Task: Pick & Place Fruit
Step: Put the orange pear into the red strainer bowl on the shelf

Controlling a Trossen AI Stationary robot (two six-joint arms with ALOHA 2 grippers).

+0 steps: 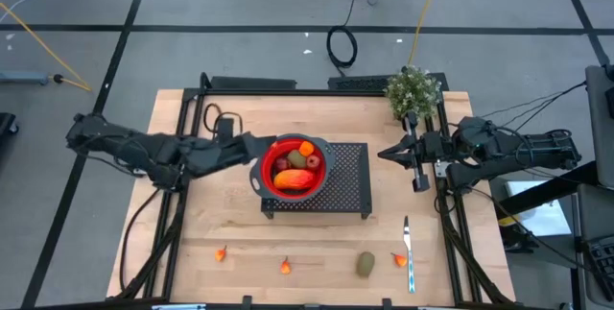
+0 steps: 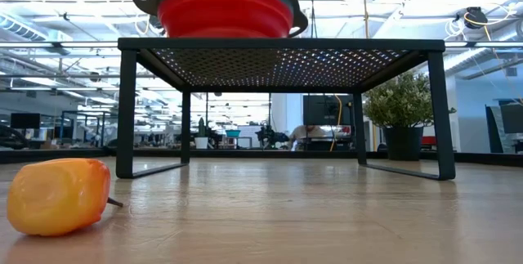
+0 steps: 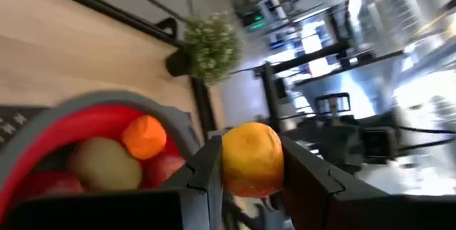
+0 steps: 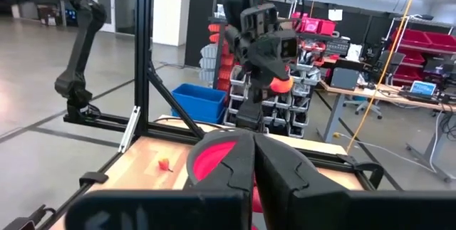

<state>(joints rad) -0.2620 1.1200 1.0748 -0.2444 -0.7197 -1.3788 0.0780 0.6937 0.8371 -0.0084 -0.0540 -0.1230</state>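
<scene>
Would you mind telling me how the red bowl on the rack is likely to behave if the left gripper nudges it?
The red bowl has ribbed, stepped walls, so it is probably soft and collapsible and may flex rather than slide. It sits near the edge of the black mesh rack, so a push could tip it off. The left gripper, holding an orange fruit, hovers at its rim.

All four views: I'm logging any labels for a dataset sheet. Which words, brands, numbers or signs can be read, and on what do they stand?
No text can be read in any view.
The red bowl, the black mesh stand, the fruit in it and the utensil carry no visible marking.
The left gripper holds a yellow-orange fruit with no label.
Screens and red bins in the room behind show shapes only, too blurred to read.
</scene>
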